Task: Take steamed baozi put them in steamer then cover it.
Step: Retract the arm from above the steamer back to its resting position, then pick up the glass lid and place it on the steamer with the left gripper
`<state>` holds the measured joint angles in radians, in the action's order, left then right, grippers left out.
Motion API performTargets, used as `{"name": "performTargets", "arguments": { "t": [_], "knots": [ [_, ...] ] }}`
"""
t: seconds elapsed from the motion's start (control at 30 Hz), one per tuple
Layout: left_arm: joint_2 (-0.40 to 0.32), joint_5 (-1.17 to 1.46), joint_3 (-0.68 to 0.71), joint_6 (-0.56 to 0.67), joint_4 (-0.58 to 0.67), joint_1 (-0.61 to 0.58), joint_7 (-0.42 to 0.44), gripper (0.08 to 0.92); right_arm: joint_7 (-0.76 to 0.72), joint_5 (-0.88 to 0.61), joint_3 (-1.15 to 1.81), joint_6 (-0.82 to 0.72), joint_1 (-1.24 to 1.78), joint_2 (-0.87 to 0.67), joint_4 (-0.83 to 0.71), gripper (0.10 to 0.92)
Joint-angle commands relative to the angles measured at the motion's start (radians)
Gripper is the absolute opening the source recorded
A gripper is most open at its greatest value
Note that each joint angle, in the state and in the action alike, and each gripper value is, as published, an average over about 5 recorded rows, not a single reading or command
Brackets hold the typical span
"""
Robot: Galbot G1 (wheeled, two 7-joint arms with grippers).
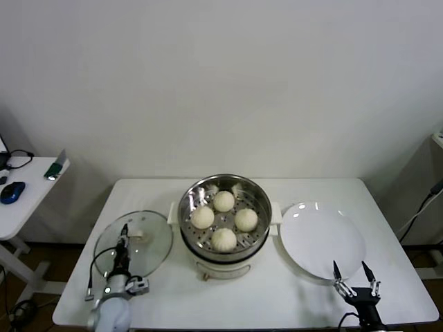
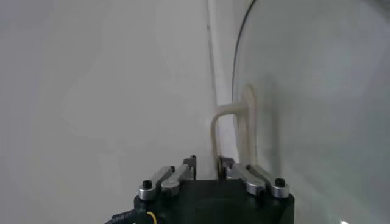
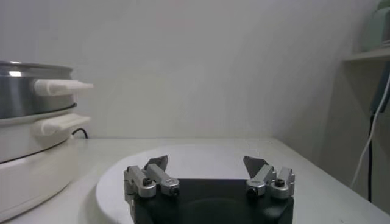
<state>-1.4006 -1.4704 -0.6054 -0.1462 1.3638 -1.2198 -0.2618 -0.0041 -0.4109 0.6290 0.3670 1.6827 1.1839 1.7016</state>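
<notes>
Left claw [image 1: 123,234]: sat over the near part of the lid [image 1: 149,245], at the table's near-left; its fingers [image 2: 190,164] were drawn close together, with the lid's handle [image 2: 234,131] reaching in between them. I could not tell whether they touched it.
Right claw [image 1: 352,271]: parked at the near-right edge of the table, by the near rim of the plate [image 1: 322,238], fingers [image 3: 157,165] spread apart and holding nothing.
Buns [image 1: 223,220]: four smooth, creamy-white domes, all inside the steamer, set in a diamond, close together.
Steamer [image 1: 190,200]: round, shiny steel basket with a holed floor, on a cream-white base [image 1: 221,266] with side handles [image 3: 61,87]; it stood at the table's centre, uncovered.
Lid: clear glass with a metal rim and a cream bar handle, lying flat on the table just left of the steamer.
Table [image 1: 277,297]: white and rectangular, against a plain pale wall [image 1: 221,83].
Plate: flat, white and bare, just right of the steamer.
Side desk [image 1: 21,200]: white, far left, carrying a blue mouse [image 1: 12,191] and a small dark-green item [image 1: 55,169].
Right edge: the corner of a white desk or shelf with cables hanging below it.
</notes>
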Motion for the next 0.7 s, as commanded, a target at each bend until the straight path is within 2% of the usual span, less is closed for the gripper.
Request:
{"name": "performTargets", "arguments": {
  "t": [0.03,0.17,0.27,0.43,0.7],
  "knots": [
    [0.006,0.028,-0.005,0.019,0.001,0.007,-0.027,0.283,0.001,0.003,0.002,0.002,0.000,0.003,0.002,0.823],
    [0.018,0.080,-0.004,0.024,0.055,-0.004,-0.035,0.174,0.003,0.007,0.004,0.002,-0.001,0.006,0.001,0.823],
    [0.035,0.135,0.004,0.015,0.134,-0.026,-0.010,0.146,0.004,0.012,0.005,0.001,0.000,0.008,0.001,0.823],
    [0.102,0.257,0.019,-0.047,0.324,-0.081,0.115,0.146,0.005,0.023,0.010,0.000,0.000,0.010,0.003,0.823],
    [0.278,0.414,0.029,-0.218,0.577,-0.091,0.318,0.146,0.029,0.059,0.014,-0.020,-0.001,0.015,0.003,0.823]
  ]
}}
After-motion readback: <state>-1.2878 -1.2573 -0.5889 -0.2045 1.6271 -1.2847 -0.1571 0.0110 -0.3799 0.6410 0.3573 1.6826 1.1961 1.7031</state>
